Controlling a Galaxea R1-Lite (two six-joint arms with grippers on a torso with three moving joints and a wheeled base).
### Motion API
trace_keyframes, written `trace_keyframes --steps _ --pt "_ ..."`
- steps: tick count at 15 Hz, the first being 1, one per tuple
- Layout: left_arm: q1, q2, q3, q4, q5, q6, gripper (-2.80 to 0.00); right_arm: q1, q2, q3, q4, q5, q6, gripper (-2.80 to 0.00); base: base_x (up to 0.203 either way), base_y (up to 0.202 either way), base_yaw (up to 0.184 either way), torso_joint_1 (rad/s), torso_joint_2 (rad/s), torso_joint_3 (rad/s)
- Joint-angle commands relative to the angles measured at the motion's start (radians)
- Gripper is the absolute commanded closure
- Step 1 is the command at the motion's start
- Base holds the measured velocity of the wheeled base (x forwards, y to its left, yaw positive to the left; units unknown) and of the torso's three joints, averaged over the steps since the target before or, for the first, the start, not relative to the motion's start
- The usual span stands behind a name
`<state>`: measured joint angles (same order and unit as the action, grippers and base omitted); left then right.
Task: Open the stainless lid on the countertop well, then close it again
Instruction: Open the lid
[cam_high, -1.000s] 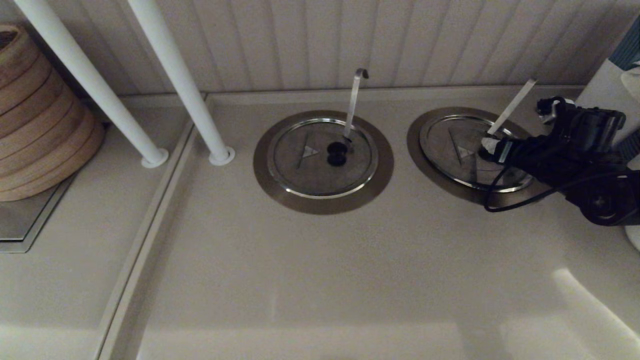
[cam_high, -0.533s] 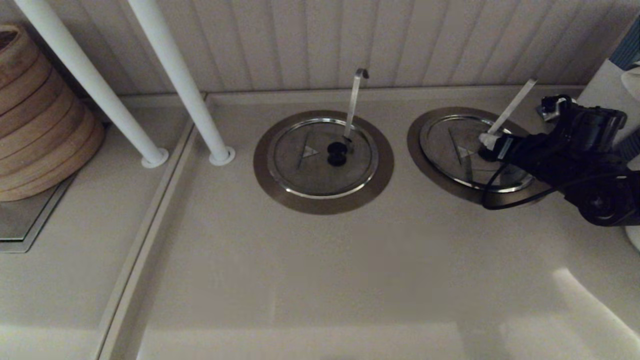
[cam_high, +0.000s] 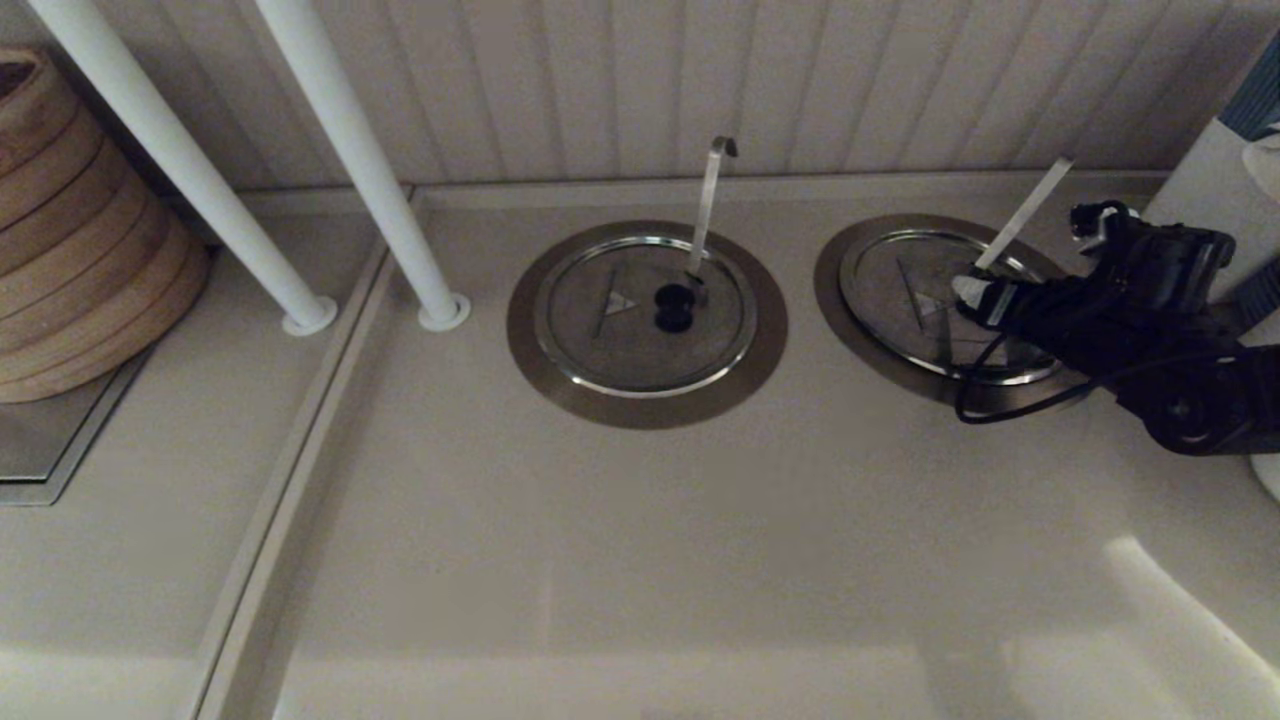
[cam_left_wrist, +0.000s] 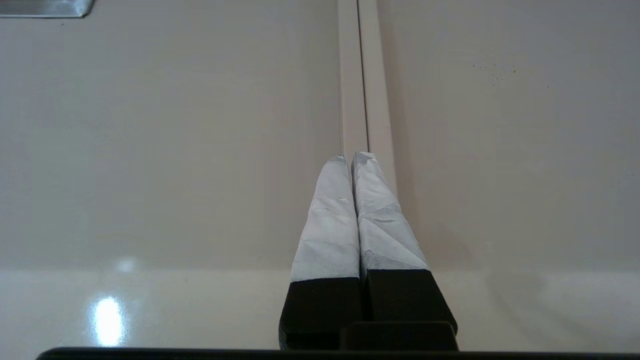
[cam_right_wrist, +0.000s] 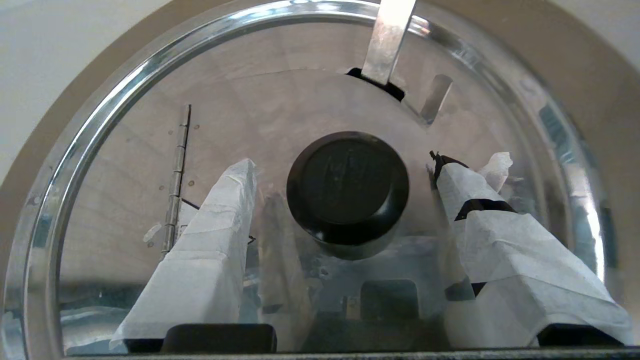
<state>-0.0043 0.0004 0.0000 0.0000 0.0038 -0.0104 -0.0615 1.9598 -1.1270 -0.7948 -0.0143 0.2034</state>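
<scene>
The stainless lid (cam_high: 900, 290) lies flat in the right-hand countertop well (cam_high: 835, 300), whose straight flat-ended ladle handle (cam_high: 1025, 210) pokes up through a slot. My right gripper (cam_high: 972, 292) hovers low over the lid's centre. In the right wrist view the gripper (cam_right_wrist: 345, 169) is open, and its taped fingers (cam_right_wrist: 210, 240) stand on either side of the black knob (cam_right_wrist: 347, 185) with a gap on each side. The lid (cam_right_wrist: 280, 110) shows its hinge line (cam_right_wrist: 177, 165). My left gripper (cam_left_wrist: 354, 159) is shut and empty above the counter seam, out of the head view.
A like lid (cam_high: 610, 335) with a hook-tipped ladle handle (cam_high: 712, 190) sits in the middle well. Two white poles (cam_high: 350, 150) rise at the back left. Stacked bamboo steamers (cam_high: 80, 250) stand at the far left, and a white appliance (cam_high: 1215, 180) at the right edge.
My right arm has shifted slightly to the left over the lid. The lid has stayed flat in its well.
</scene>
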Motion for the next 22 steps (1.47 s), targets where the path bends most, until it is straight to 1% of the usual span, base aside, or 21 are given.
trace_keyframes --steps 1,7,22 --pt "0.0 0.001 0.0 0.0 0.001 0.0 0.0 0.0 0.004 -0.002 -0.014 0.0 0.007 -2.8 0.0 0.0 0.0 0.0 0.0 0.0" --pt "0.0 0.001 0.0 0.0 0.001 0.0 0.0 0.002 -0.002 -0.014 -0.013 0.002 0.032 -2.8 0.0 0.0 0.0 0.0 0.0 0.0" --pt "0.001 0.001 0.0 0.0 0.001 0.0 0.0 0.014 -0.019 -0.01 -0.013 0.002 0.057 -2.8 0.0 0.0 0.0 0.0 0.0 0.0"
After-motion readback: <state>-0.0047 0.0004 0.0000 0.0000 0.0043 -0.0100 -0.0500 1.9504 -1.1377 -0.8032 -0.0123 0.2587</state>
